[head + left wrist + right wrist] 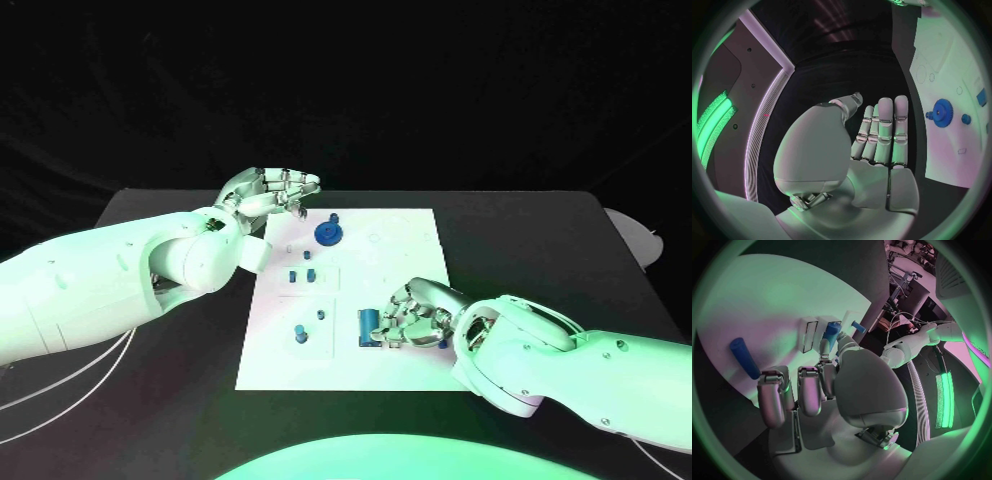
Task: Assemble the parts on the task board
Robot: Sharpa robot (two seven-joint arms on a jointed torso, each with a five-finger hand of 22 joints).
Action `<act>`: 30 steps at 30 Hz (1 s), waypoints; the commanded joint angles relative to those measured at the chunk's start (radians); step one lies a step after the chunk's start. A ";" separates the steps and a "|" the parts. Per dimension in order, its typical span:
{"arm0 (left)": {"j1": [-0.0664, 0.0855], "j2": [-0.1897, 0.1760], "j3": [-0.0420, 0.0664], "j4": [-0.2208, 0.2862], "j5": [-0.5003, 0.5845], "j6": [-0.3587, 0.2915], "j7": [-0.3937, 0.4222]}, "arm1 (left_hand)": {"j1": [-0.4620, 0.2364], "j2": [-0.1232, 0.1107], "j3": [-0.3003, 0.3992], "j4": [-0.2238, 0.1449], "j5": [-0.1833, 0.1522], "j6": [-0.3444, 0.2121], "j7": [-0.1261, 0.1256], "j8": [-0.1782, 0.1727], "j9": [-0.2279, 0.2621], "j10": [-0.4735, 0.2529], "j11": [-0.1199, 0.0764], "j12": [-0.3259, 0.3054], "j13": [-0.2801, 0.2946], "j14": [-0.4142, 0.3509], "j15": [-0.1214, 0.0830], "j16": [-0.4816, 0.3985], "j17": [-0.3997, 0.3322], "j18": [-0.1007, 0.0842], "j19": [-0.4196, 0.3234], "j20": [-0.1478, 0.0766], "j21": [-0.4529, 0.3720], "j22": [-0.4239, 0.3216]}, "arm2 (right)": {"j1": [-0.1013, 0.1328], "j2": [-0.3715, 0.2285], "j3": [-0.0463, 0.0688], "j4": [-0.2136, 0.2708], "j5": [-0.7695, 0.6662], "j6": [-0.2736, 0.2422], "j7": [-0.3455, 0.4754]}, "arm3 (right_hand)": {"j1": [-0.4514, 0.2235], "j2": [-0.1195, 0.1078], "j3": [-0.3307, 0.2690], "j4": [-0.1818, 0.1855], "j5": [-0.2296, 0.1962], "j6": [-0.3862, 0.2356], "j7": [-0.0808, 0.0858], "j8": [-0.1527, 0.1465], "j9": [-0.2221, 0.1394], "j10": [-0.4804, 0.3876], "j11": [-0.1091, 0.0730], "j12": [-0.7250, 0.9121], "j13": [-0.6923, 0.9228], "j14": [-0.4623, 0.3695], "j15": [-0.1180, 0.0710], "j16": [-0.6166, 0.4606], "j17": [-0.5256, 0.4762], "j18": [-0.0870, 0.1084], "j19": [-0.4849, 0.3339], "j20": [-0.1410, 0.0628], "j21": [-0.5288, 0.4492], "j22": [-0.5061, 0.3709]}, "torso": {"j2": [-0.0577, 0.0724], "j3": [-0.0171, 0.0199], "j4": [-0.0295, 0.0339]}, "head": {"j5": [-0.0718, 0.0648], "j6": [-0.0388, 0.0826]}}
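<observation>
At the upper left of the head view, the left hand [270, 192] hovers by the far left corner of the task board [389, 290], fingers held nearly straight, holding nothing; its wrist view shows the fingers [886, 130] straight and close together. On the white board, in the middle of the frame, lie a blue gear [329, 234], small blue pegs [299, 275] and a lower peg [302, 335]. Right of these, the right hand [415, 315] hovers above the board, fingers closed near a blue cylinder [369, 325].
</observation>
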 commanded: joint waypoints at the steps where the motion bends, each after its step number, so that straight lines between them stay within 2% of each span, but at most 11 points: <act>1: 0.001 0.001 0.001 0.003 -0.004 0.016 0.005 | 0.000 -0.003 0.002 0.001 0.006 0.001 0.004 0.003 -0.001 -0.007 -0.001 0.005 -0.001 -0.007 -0.004 0.001 -0.001 0.015 0.003 0.002 -0.006 -0.001 | 0.000 -0.018 0.000 0.013 -0.008 -0.040 0.038 | 0.003 -0.010 -0.004 0.001 0.004 -0.009 0.003 -0.004 -0.002 -0.011 0.002 -0.013 0.034 0.072 -0.004 0.002 0.082 -0.013 0.103 -0.006 0.000 0.262 | -0.001 0.0002 0.0007 | -0.001 0.002; 3: 0.001 0.000 0.001 0.003 -0.004 0.016 0.005 | 0.000 -0.003 0.002 0.001 0.006 0.001 0.004 0.003 -0.001 -0.007 -0.001 0.005 -0.001 -0.007 -0.004 0.001 -0.001 0.015 0.003 0.002 -0.006 -0.001 | 0.003 -0.036 0.000 0.023 -0.006 -0.054 0.055 | 0.010 -0.013 -0.001 0.001 0.009 -0.038 0.015 -0.023 -0.011 -0.025 0.011 -0.034 0.020 0.071 0.003 0.000 0.078 -0.011 0.098 -0.002 -0.009 0.259 | -0.001 0.0001 0.0003 | -0.002 0.003; 5: 0.001 0.000 0.001 0.003 -0.004 0.017 0.005 | 0.000 -0.003 0.002 0.001 0.006 0.001 0.004 0.003 -0.001 -0.007 -0.001 0.005 -0.001 -0.007 -0.004 0.001 -0.001 0.015 0.003 0.002 -0.006 -0.001 | 0.007 -0.060 0.000 0.032 -0.012 -0.061 0.067 | 0.013 -0.014 0.001 0.000 0.010 -0.045 0.019 -0.030 -0.015 -0.029 0.015 -0.039 0.017 0.071 0.006 0.001 0.081 -0.011 0.099 0.001 -0.008 0.259 | -0.002 -0.0002 -0.0005 | -0.004 0.005; 8: 0.001 -0.002 0.001 0.003 -0.004 0.018 0.005 | 0.000 -0.003 0.002 0.001 0.006 0.001 0.004 0.003 -0.001 -0.007 -0.001 0.005 -0.001 -0.007 -0.004 0.001 -0.001 0.015 0.003 0.002 -0.006 -0.001 | 0.014 -0.108 0.001 0.041 -0.046 -0.039 0.064 | 0.007 -0.018 -0.001 0.003 0.008 -0.056 0.028 -0.044 -0.022 -0.034 0.023 -0.048 0.011 0.071 0.012 0.001 0.081 -0.011 0.099 0.006 -0.007 0.259 | -0.002 -0.0016 -0.0014 | -0.007 0.008; 11: 0.001 -0.003 0.001 0.005 -0.004 0.019 0.005 | 0.000 -0.003 0.002 0.001 0.006 0.001 0.004 0.003 -0.001 -0.007 -0.001 0.005 -0.001 -0.007 -0.004 0.001 -0.001 0.015 0.003 0.002 -0.006 -0.001 | 0.017 -0.139 0.000 0.040 -0.081 -0.021 0.051 | -0.031 -0.014 -0.014 0.004 -0.008 -0.062 0.037 -0.059 -0.030 -0.033 0.031 -0.048 0.012 0.071 0.020 0.001 0.081 -0.011 0.099 0.013 -0.008 0.259 | -0.002 -0.0028 -0.0037 | -0.013 0.011; 15: 0.001 -0.004 0.001 0.007 -0.004 0.020 0.005 | -0.001 -0.003 0.002 0.001 0.005 0.001 0.004 0.004 -0.001 -0.008 -0.001 0.006 -0.002 -0.007 -0.003 0.001 -0.002 0.015 0.003 0.002 -0.006 -0.001 | 0.015 -0.186 -0.002 0.042 -0.144 -0.013 0.027 | -0.056 -0.016 -0.029 0.004 -0.001 -0.056 0.037 -0.064 -0.032 -0.028 0.032 -0.040 0.019 0.072 0.022 0.001 0.083 -0.013 0.101 0.017 -0.002 0.261 | -0.002 -0.0032 -0.0044 | -0.021 0.012; 22: 0.001 -0.003 0.001 0.009 -0.004 0.022 0.004 | -0.001 -0.003 0.002 0.001 0.005 0.001 0.004 0.004 -0.001 -0.008 -0.001 0.006 -0.002 -0.007 -0.003 0.001 -0.002 0.015 0.003 0.002 -0.006 -0.001 | 0.003 -0.237 -0.004 0.053 -0.226 -0.026 -0.004 | -0.058 -0.015 -0.035 0.003 0.005 -0.043 0.033 -0.061 -0.032 -0.023 0.030 -0.032 0.025 0.072 0.021 0.003 0.087 -0.014 0.105 0.018 0.004 0.263 | -0.003 -0.0028 -0.0062 | -0.027 0.012; 25: 0.001 -0.003 0.001 0.009 -0.004 0.023 0.004 | -0.001 -0.003 0.002 0.001 0.005 0.001 0.004 0.004 -0.001 -0.008 -0.001 0.006 -0.002 -0.007 -0.003 0.001 -0.002 0.015 0.003 0.002 -0.006 -0.001 | -0.007 -0.246 -0.005 0.055 -0.243 -0.028 -0.014 | -0.057 -0.013 -0.037 0.003 0.006 -0.036 0.031 -0.060 -0.031 -0.021 0.028 -0.030 0.027 0.073 0.020 0.003 0.088 -0.014 0.105 0.017 0.004 0.263 | -0.004 -0.0032 -0.0067 | -0.028 0.011; 30: 0.001 -0.003 0.000 0.009 -0.004 0.023 0.003 | -0.001 -0.003 0.002 0.001 0.005 0.001 0.004 0.004 -0.001 -0.008 -0.001 0.006 -0.002 -0.007 -0.003 0.001 -0.002 0.015 0.003 0.002 -0.006 -0.001 | -0.030 -0.245 -0.005 0.051 -0.257 -0.024 -0.027 | -0.057 -0.012 -0.040 0.003 0.010 -0.028 0.028 -0.057 -0.030 -0.020 0.026 -0.030 0.027 0.073 0.018 0.004 0.089 -0.014 0.105 0.017 0.004 0.263 | -0.003 -0.0028 -0.0034 | -0.027 0.010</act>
